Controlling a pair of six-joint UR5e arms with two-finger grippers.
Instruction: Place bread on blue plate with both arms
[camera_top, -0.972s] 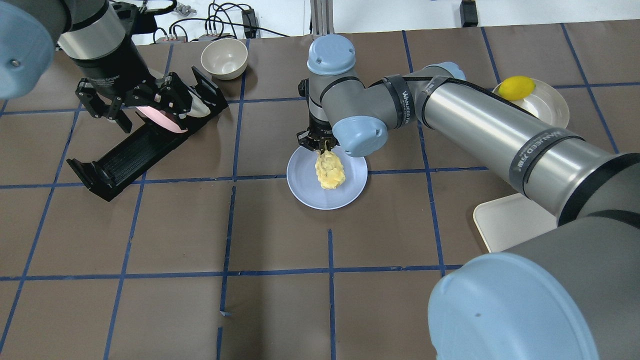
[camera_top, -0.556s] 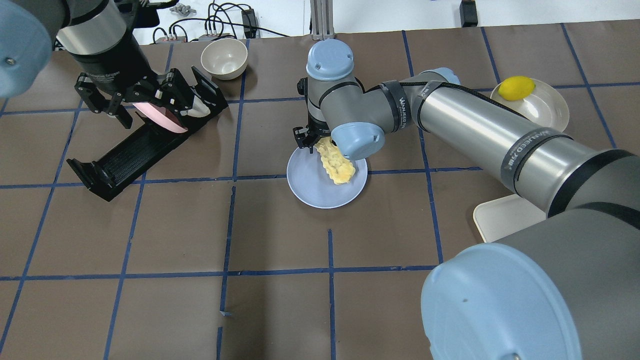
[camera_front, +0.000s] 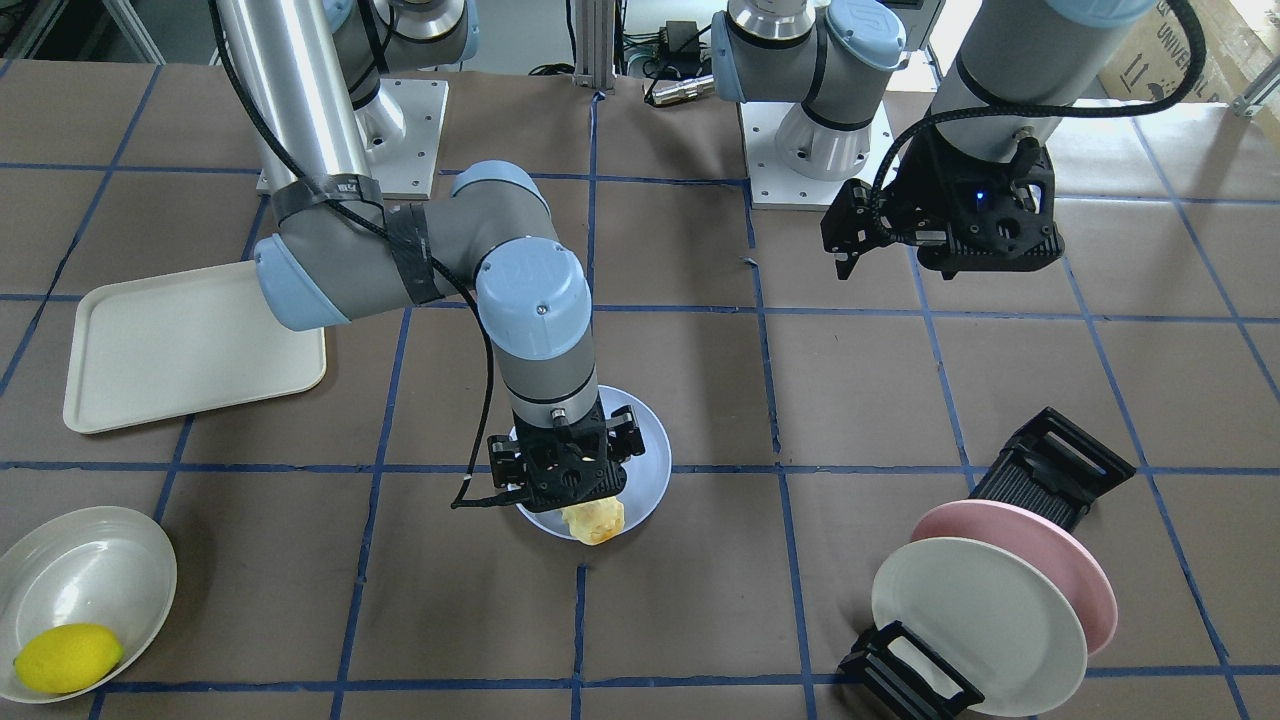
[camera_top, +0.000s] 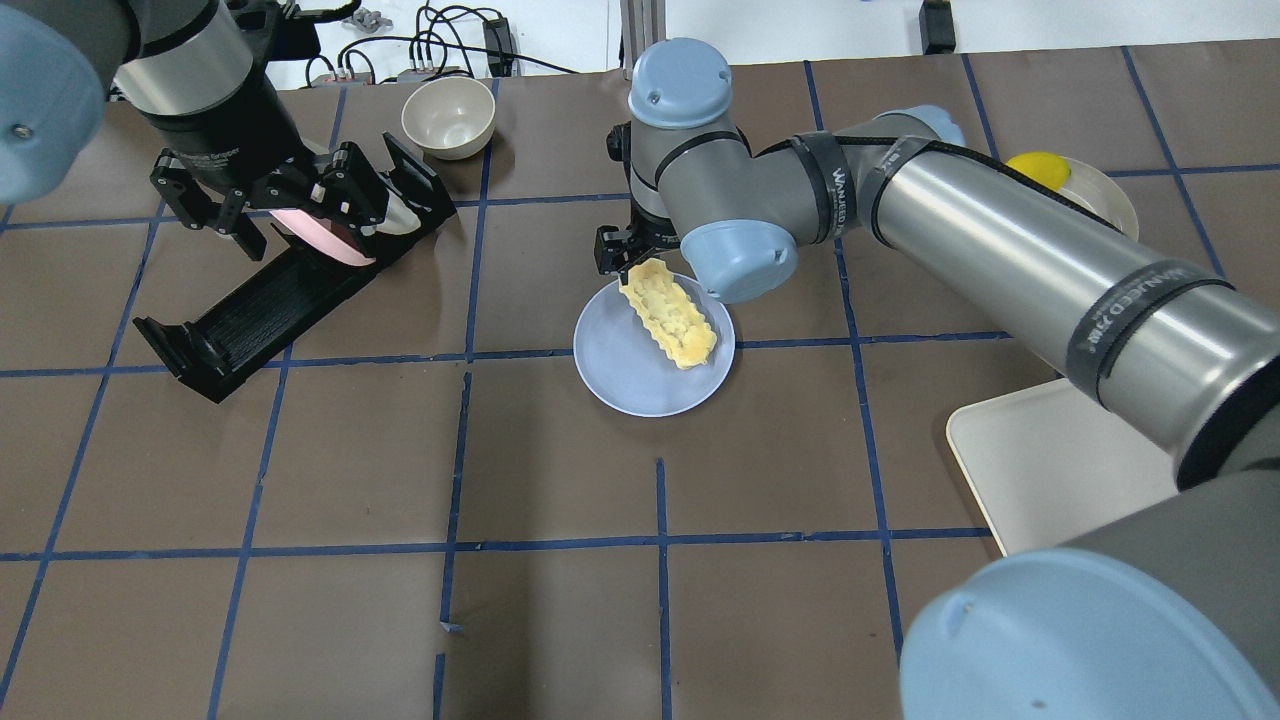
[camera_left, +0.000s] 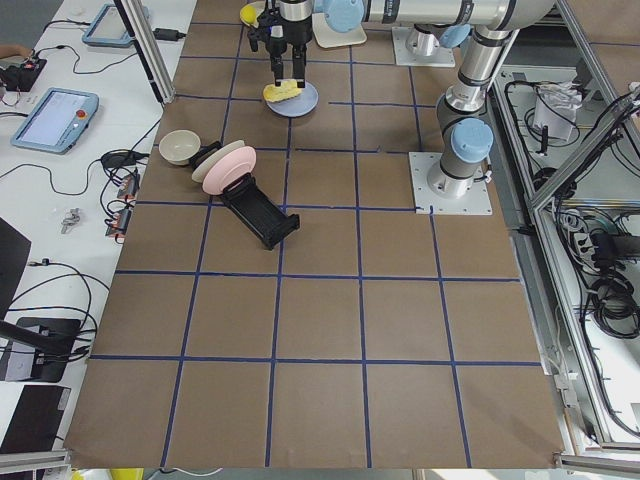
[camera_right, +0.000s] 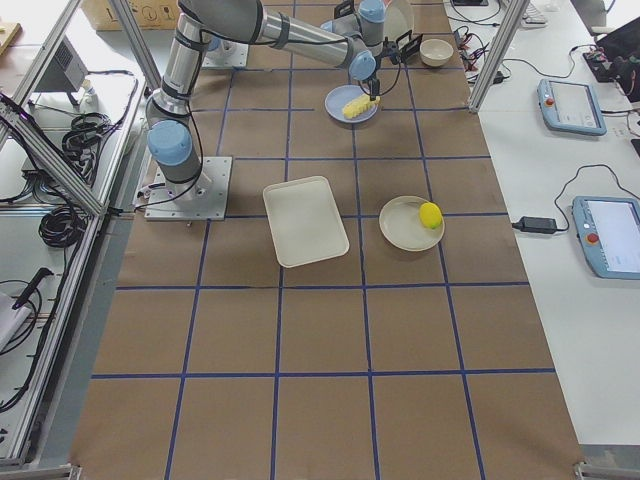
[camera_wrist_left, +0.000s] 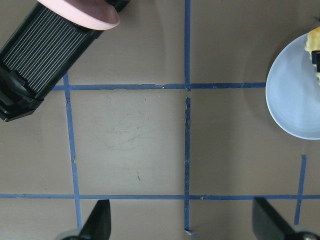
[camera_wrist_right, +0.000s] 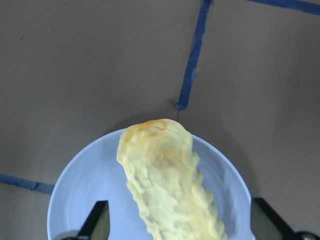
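The bread lies flat on the blue plate, slanting across its right half. My right gripper hovers just over the bread's far end, open and holding nothing. In the right wrist view the bread lies on the plate between the spread fingertips. From the front the bread's golden end sticks out under the right gripper. My left gripper is open and empty, up over bare table to the near right of the black dish rack. Its wrist view shows the plate's edge.
A black dish rack holds a pink plate and a cream-white plate. A cream bowl stands behind it. A lemon lies in a cream dish at the far right. A cream tray lies near right.
The bread hung from my shut right gripper over the plate; now it lies flat on the plate. The right gripper has opened and lifted toward the far side. The left arm has barely moved.
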